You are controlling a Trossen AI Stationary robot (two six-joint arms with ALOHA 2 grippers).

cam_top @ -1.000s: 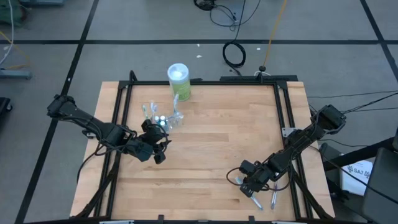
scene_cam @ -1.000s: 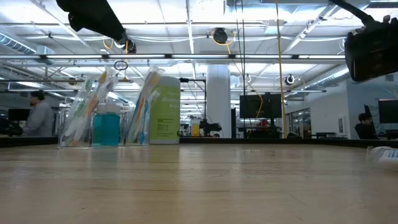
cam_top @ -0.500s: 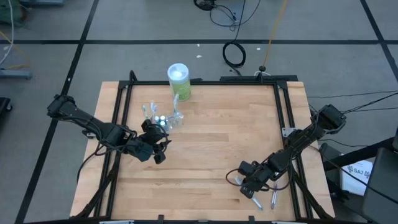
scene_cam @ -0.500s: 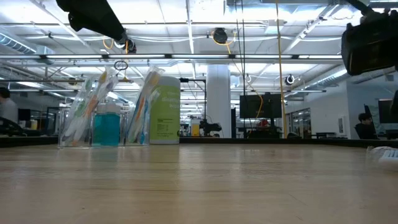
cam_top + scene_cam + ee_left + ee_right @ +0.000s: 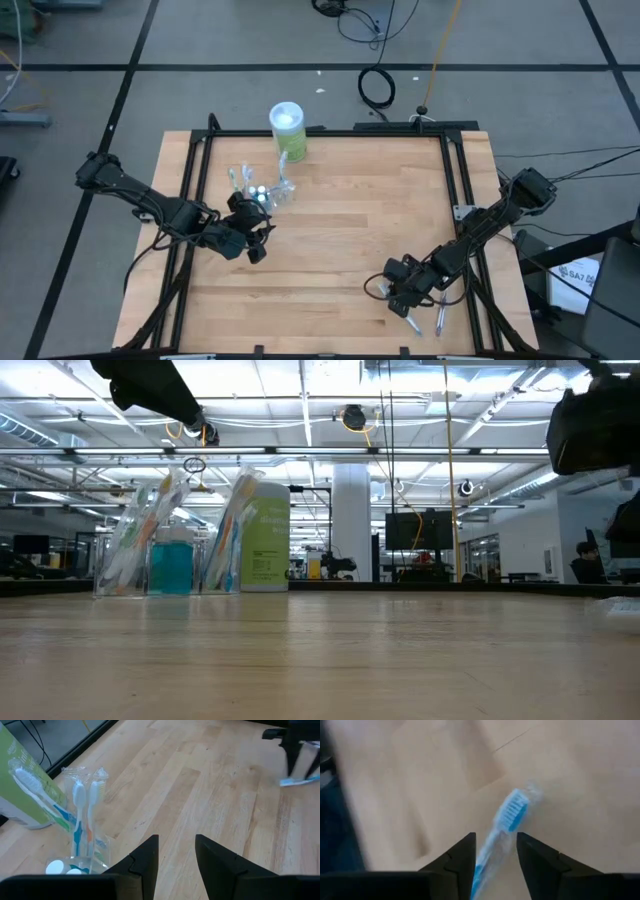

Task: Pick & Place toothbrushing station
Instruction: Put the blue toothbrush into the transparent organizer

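Fingers of the right tool (image 5: 408,303), lower right of the high view, have just spread apart around a blue toothbrush (image 5: 501,836) lying on the surface (image 5: 340,240), likely readying a grasp. Left tool (image 5: 176,851) waits, parted and empty, beside the clear cup (image 5: 258,189).

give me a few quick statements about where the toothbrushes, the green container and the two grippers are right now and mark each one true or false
1. The green container stands at the table's far edge. True.
2. The left gripper holds a toothbrush. False: nothing sits between its fingers, which are apart.
3. A blue toothbrush lies between the right gripper's fingers. True.
4. The clear plastic cup stands beside the right gripper. False: it stands by the left gripper, near the green container.
5. One more toothbrush lies at the table's near right edge. True.
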